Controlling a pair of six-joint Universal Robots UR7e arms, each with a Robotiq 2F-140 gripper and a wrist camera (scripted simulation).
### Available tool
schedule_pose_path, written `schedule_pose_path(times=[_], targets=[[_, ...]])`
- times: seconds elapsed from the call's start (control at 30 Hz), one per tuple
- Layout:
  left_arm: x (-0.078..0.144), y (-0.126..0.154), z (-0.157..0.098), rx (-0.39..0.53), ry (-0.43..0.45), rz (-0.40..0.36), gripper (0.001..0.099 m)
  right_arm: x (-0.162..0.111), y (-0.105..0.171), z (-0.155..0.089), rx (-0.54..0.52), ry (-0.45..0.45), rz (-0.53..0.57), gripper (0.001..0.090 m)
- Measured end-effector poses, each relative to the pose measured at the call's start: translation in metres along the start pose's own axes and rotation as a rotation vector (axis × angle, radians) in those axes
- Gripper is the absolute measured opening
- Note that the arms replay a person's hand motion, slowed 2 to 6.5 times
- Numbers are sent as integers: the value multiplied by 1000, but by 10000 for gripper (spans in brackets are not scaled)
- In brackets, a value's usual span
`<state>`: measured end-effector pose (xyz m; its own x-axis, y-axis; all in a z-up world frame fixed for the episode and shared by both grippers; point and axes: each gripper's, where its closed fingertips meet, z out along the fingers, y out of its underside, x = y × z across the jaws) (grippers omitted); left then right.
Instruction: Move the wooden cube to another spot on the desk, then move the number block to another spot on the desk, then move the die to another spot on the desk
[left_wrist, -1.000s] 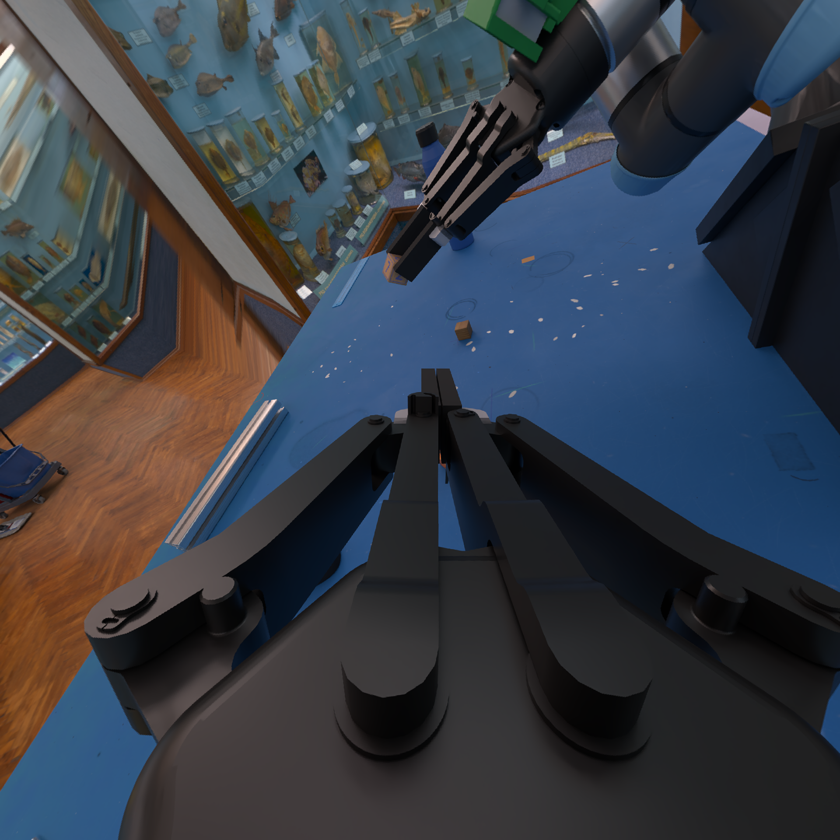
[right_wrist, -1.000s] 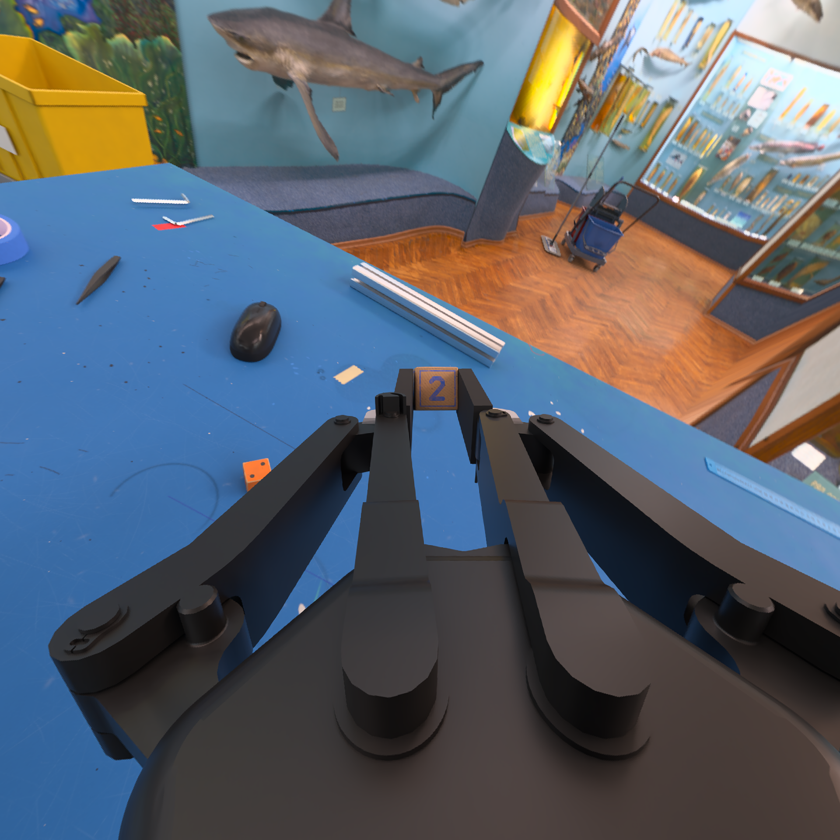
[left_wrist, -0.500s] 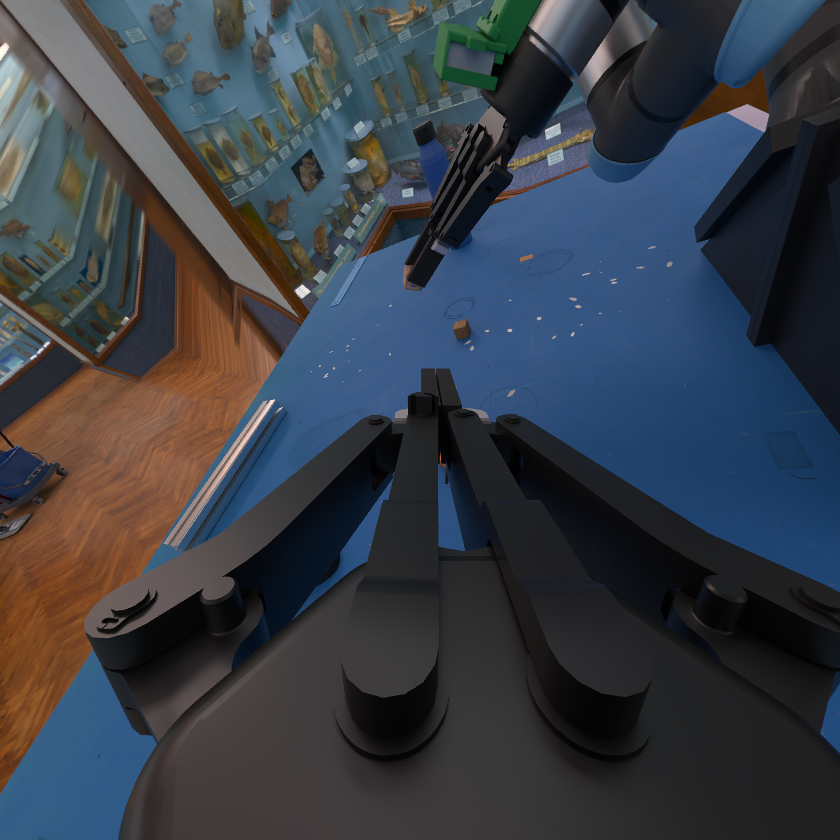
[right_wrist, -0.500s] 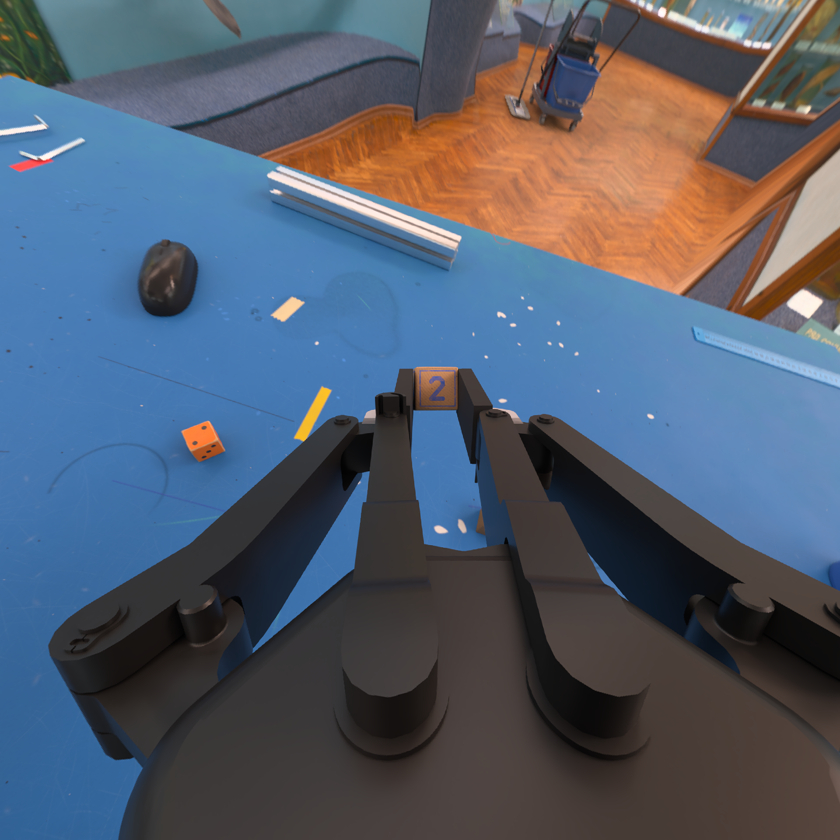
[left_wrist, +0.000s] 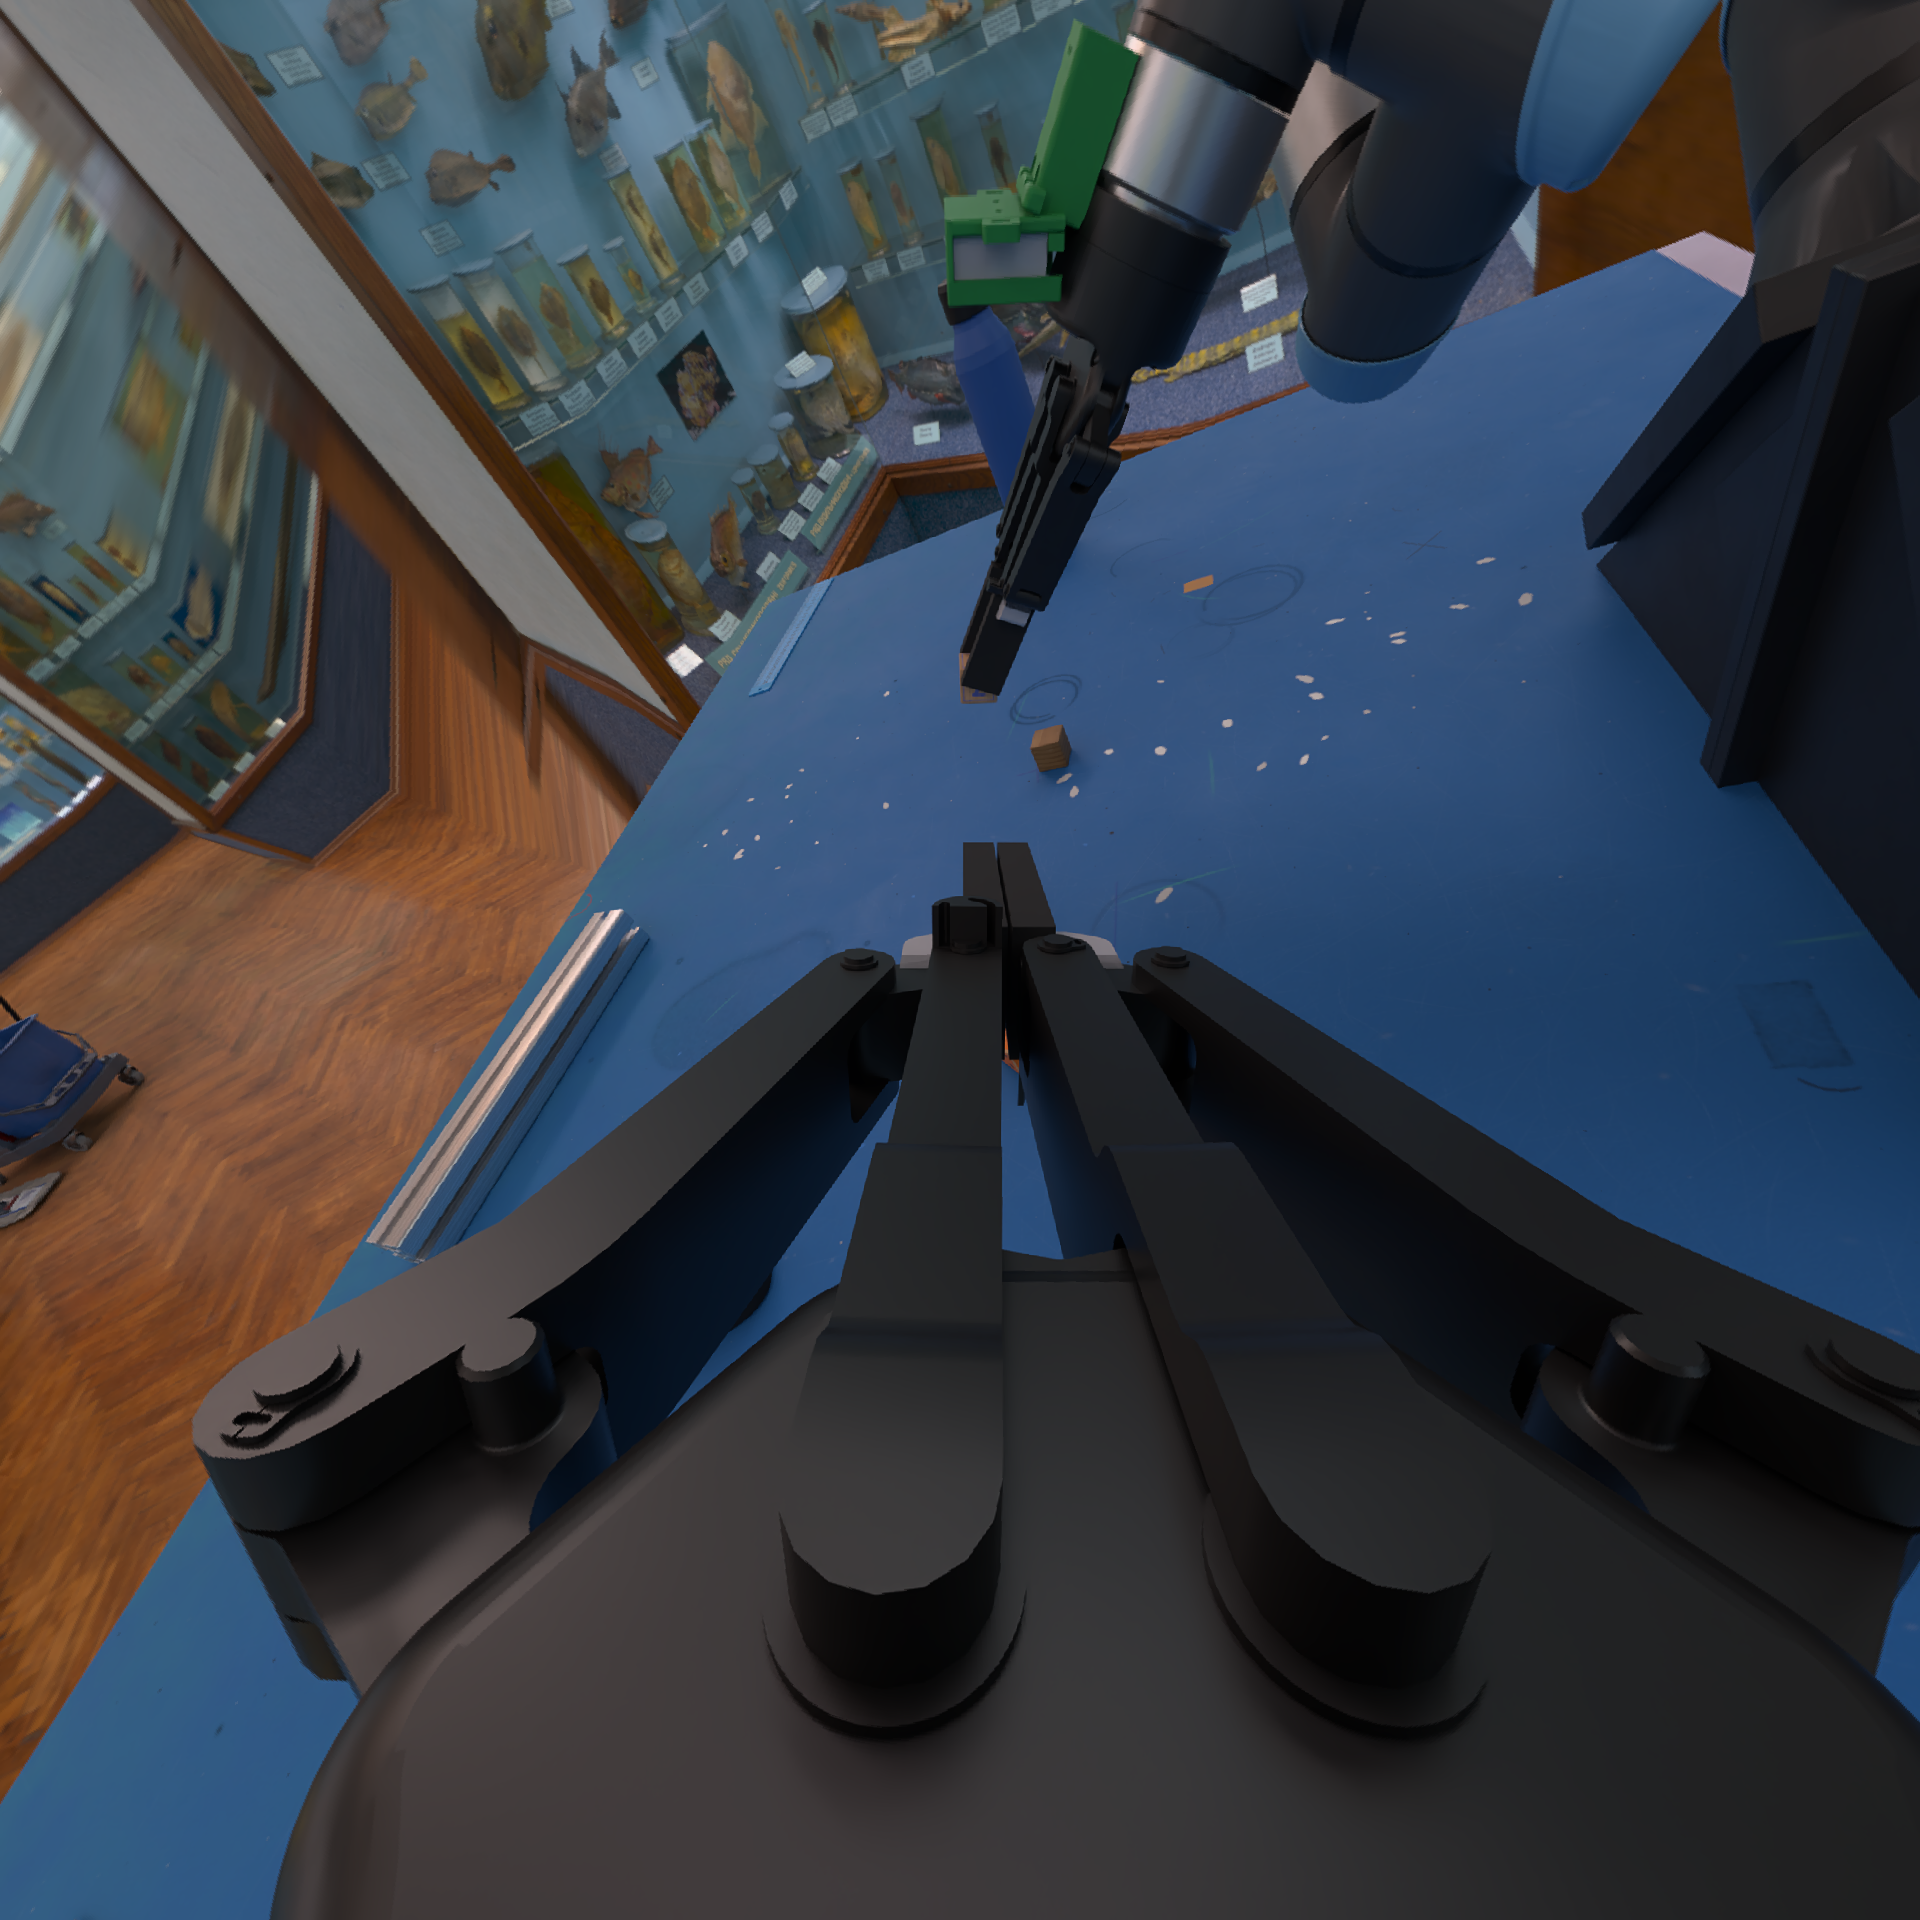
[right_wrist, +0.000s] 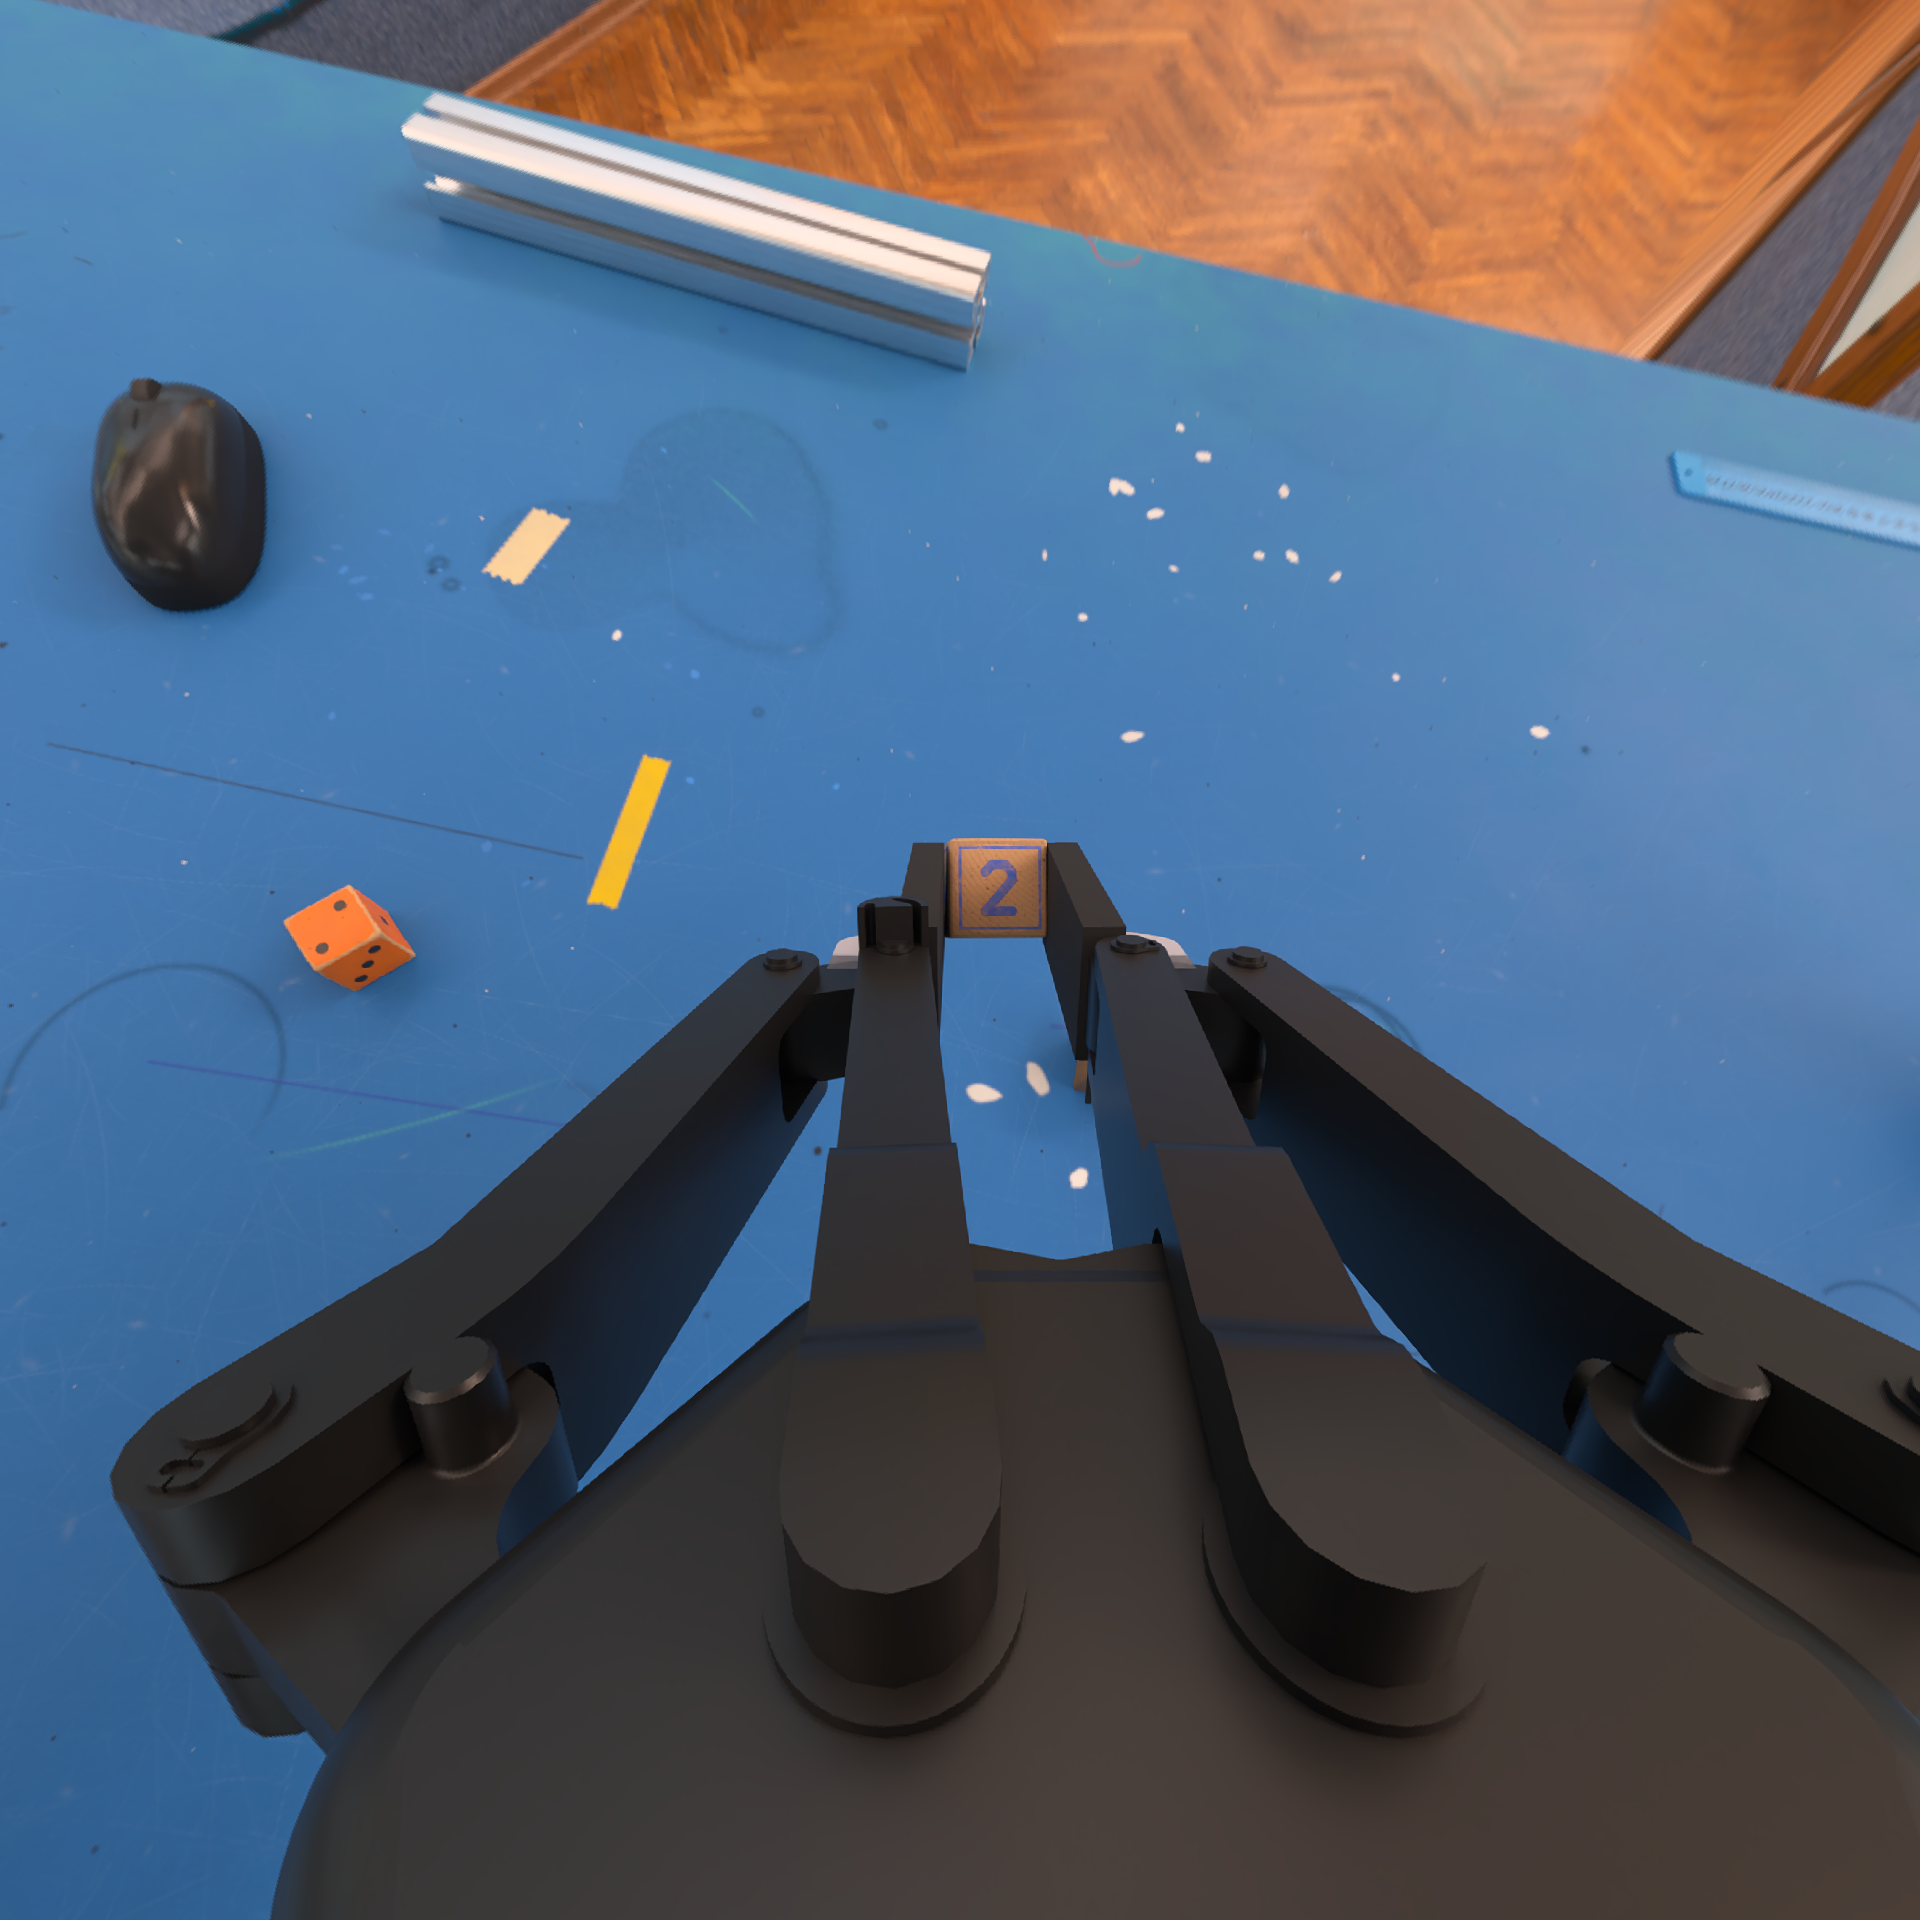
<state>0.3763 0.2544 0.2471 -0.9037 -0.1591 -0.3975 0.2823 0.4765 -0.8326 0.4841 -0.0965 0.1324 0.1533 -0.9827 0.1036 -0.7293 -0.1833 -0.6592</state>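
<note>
Right claw (right_wrist: 997, 883) around number block (right_wrist: 997, 889); wooden cube (left_wrist: 1049, 748) only leftward, perhaps.

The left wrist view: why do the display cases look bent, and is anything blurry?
Left wrist view: wide-angle lens bows the display cases at the edges, floor smeared. Right wrist view: number block sharp in the right tool; aluminium rail shows glare.

Room: herringbone wood floor (left_wrist: 270, 1091), warm brown, with dark carpet strip (left_wrist: 358, 665) along the walls. Walls: wood-framed glass display cases (left_wrist: 623, 260), blue-backed, holding fish specimens and jars (left_wrist: 836, 348) on labelled shelves. Furniture: blue desk (left_wrist: 1455, 883); blue wheeled cart (left_wrist: 47, 1075) at far left.
</note>
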Motion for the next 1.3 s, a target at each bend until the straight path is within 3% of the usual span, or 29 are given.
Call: schedule_pose_path(times=[0.53, 1.3], targets=[[0, 2, 1, -9, -2, 1, 9, 2, 36, 35, -171, -96, 102, 261], [-1, 2, 0, -6, -3, -3, 9, 5, 61, 63, -282, -102, 121, 261]])
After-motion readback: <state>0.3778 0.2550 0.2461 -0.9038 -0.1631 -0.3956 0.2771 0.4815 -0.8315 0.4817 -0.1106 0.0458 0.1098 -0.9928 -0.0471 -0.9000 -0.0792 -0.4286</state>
